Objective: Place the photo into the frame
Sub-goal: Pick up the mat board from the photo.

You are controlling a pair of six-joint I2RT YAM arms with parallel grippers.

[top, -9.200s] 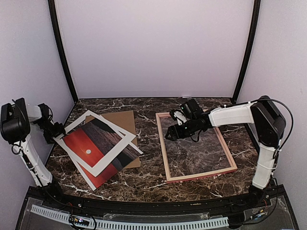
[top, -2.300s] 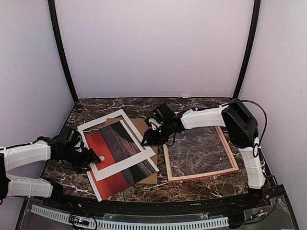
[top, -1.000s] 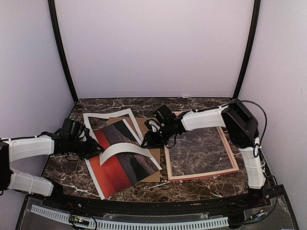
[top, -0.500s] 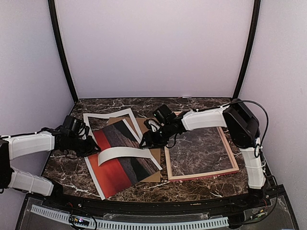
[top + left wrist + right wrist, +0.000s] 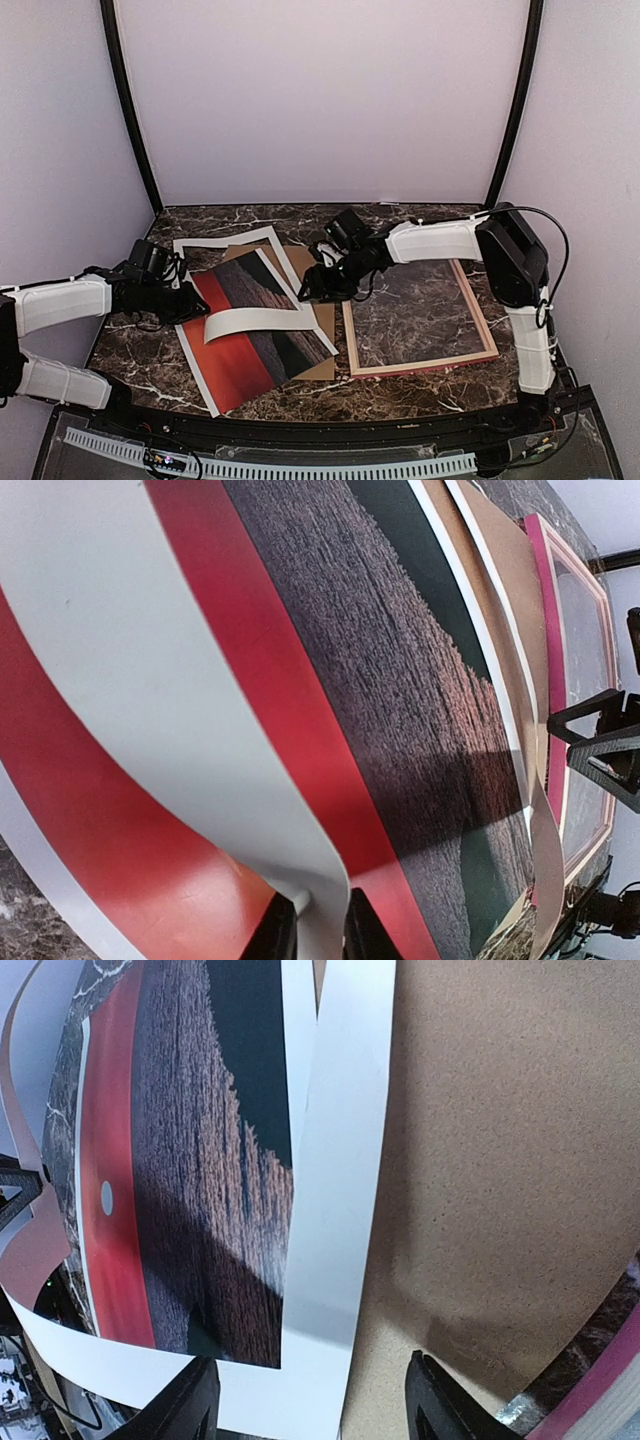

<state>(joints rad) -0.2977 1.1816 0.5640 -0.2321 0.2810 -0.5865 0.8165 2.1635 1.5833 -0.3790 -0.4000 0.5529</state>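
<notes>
The photo [image 5: 250, 355] is laid face up in the lower left of the top view, partly on a brown board [image 5: 298, 262] on the marble table [image 5: 420, 220]. A white paper band [image 5: 260, 320] is arched across it. One end of the band is pinched between the fingers of the left gripper [image 5: 190, 308], as seen at the bottom of the left wrist view. Right of centre, the frame [image 5: 425, 365] is laid flat, its left rail just beside the board. Farther up, the right gripper [image 5: 312, 290] is poised with fingers spread over the band's edge and the board.
</notes>
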